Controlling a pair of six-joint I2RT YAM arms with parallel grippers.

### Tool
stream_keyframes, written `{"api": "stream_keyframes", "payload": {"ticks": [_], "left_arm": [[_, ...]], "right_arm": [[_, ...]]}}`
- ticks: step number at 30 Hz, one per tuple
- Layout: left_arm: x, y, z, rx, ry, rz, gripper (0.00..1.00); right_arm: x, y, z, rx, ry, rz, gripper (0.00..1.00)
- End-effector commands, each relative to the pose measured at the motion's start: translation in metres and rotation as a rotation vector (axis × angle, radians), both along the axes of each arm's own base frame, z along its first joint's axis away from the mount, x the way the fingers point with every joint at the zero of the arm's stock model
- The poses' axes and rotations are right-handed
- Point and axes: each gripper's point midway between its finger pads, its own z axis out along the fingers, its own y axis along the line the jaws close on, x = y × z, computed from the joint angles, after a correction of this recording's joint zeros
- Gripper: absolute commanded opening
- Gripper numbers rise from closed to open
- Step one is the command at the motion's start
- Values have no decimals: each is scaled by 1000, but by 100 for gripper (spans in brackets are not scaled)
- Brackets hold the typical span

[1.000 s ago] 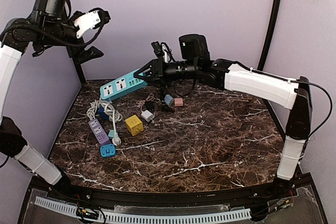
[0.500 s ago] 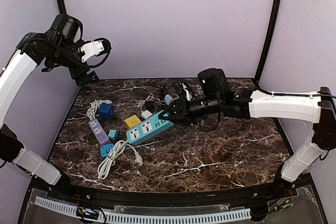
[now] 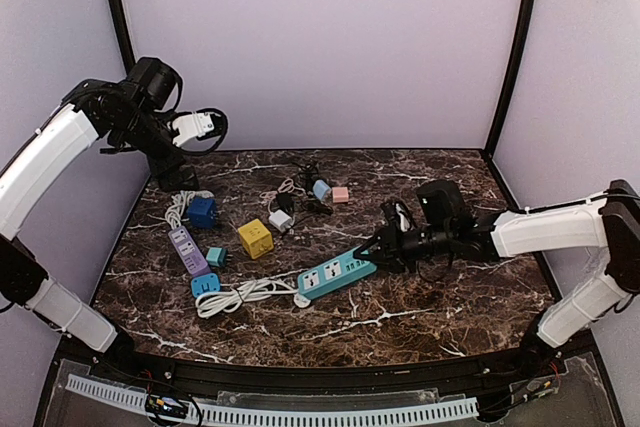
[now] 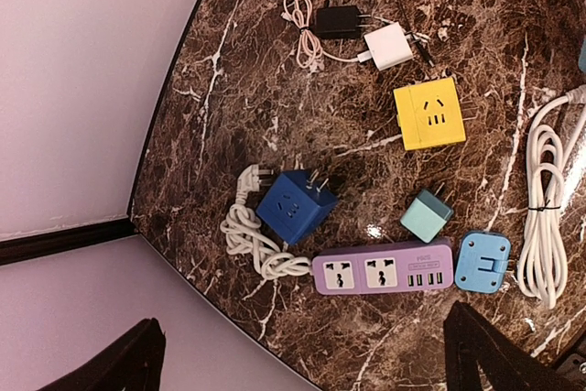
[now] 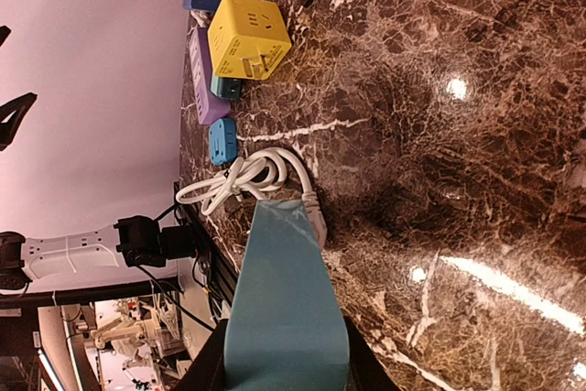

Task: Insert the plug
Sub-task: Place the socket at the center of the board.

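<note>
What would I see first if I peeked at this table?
Probably the teal power strip held just above the front middle of the dark marble table, pinched at one end by the right gripper. Next comes the bright yellow cube adapter near the purple power strip on the left, with the left gripper hanging open over the far left corner.

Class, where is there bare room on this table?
Bare: the near band between the teal strip and the table's front edge; also the far right, beyond the pink adapter. Crowded: the left, around the yellow cube and purple strip.
</note>
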Motion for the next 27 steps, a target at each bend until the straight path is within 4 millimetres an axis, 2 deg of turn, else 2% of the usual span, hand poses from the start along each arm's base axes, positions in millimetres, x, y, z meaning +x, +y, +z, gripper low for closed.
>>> {"api": "stream_keyframes", "payload": {"ticks": [1, 7, 12, 18, 19, 21, 22, 25, 27], "left_arm": [[-2, -1, -7, -19, 23, 8, 99], [-2, 1, -11, -9, 34, 11, 99], [3, -2, -11, -17, 28, 7, 99], [3, -1, -10, -9, 22, 8, 99], [2, -1, -9, -10, 23, 8, 99], [0, 0, -9, -10, 27, 6, 99], [-1, 0, -9, -11, 26, 4, 99], [-6, 0, -4, -19, 26, -6, 99], [-10, 1, 1, -28, 19, -11, 99]], "right_arm": [[4, -58, -91, -301, 83, -75, 0], [13, -66, -91, -216, 81, -40, 0], [24, -87, -100, -180, 114, -69, 0], [26, -95, -113, -213, 137, -72, 0], [24, -97, -117, -225, 148, -75, 10], [23, -103, -121, -264, 158, -96, 38], [24, -107, -120, -291, 158, -107, 56], [40, -121, -104, -402, 98, -142, 96], [60, -123, -78, -441, 13, -154, 99]]}}
